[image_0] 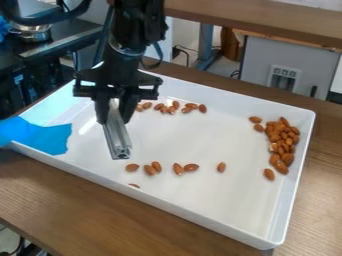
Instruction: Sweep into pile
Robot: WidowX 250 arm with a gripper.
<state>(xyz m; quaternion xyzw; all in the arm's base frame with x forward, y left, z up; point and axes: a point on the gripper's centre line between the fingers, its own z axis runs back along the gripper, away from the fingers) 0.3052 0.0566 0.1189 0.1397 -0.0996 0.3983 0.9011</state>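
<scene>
the pile (280,143) is partly gathered in the tray (227,195); scattered almonds (191,167) need sweeping. the gripper (115,119) clamps a metal bar (118,140) in its jaws.

Your arm (137,22) is black all over, with chunky, squared housings up top and a rounded wrist section (121,65) below, where a pale, curved gleam shows. You've got a slim dark cable (160,56) looping out beside the wrist, and a thicker black, hose-like line (43,21) bowing across the upper left. Under the wrist, your wide, blocky black crossbar (100,89) carries two narrow black fingers (101,111).
</scene>
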